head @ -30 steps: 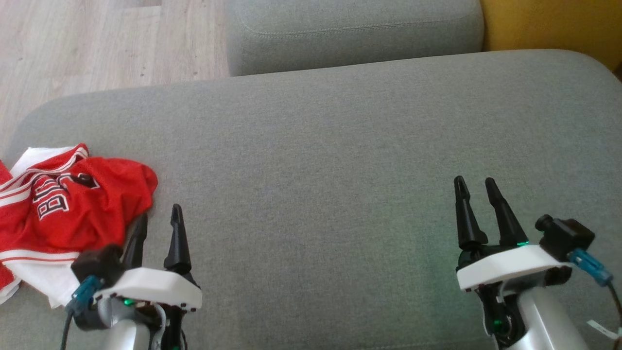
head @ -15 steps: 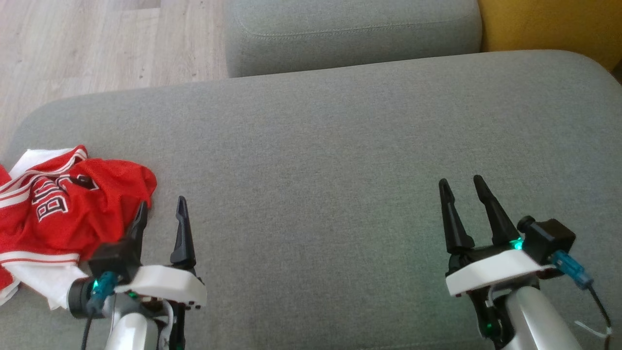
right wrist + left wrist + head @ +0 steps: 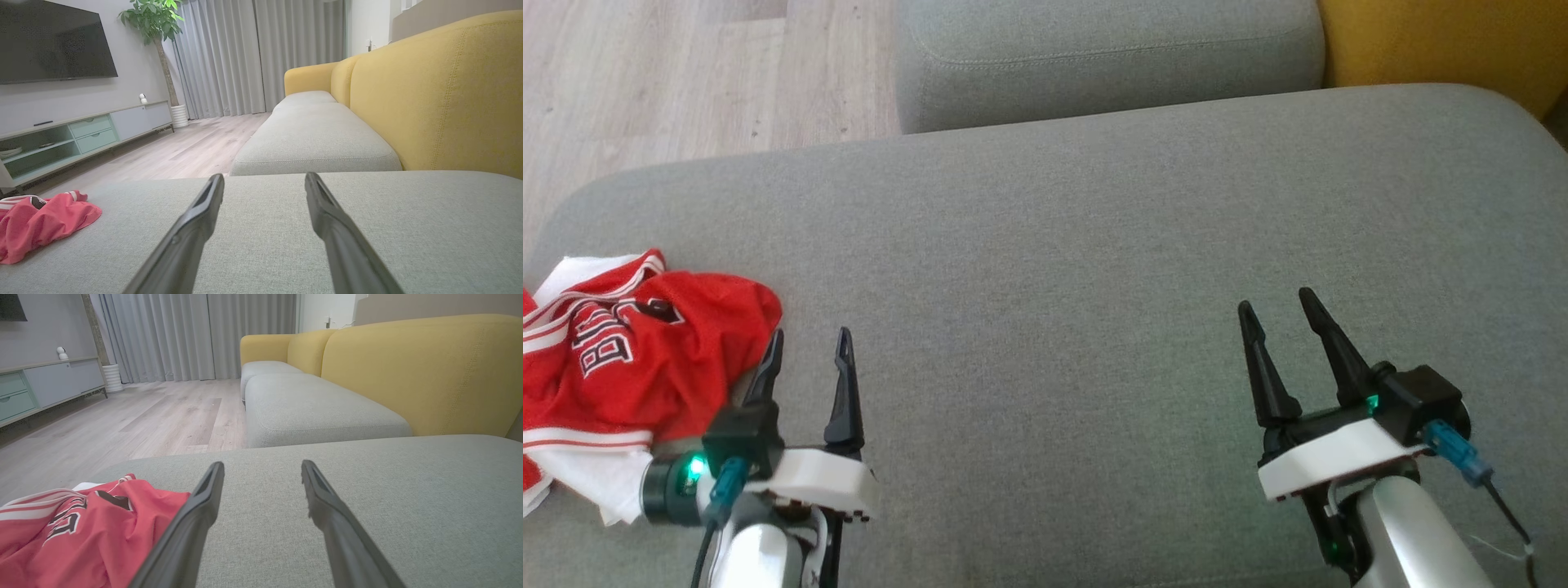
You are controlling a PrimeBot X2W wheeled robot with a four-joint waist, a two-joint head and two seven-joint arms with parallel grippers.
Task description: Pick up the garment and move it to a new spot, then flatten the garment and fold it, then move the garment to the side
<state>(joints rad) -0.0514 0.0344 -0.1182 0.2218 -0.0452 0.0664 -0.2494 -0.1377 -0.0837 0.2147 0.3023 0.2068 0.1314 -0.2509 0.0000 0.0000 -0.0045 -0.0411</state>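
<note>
Garment (image 3: pixel 645 367), one crumpled jersey, lies beside two wide-spread left fingers (image 3: pixel 843 384); two right fingers (image 3: pixel 1262 367) equally wide.

Garment (image 3: pixel 629 359) on cushion's (image 3: pixel 1094 245) left end, left gripper (image 3: pixel 809 347) beside it

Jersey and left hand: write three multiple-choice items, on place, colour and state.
1. The jersey lies at the cushion's: A right end; B left end; C middle.
2. The jersey is mainly: A red; B blue; C green.
3. The left hand is: A shut on the jersey; B open and empty; C shut and empty.
Key: B, it lies at the left end by the left hand; A, red cloth with white trim; B, fingers apart, nothing between.
</note>
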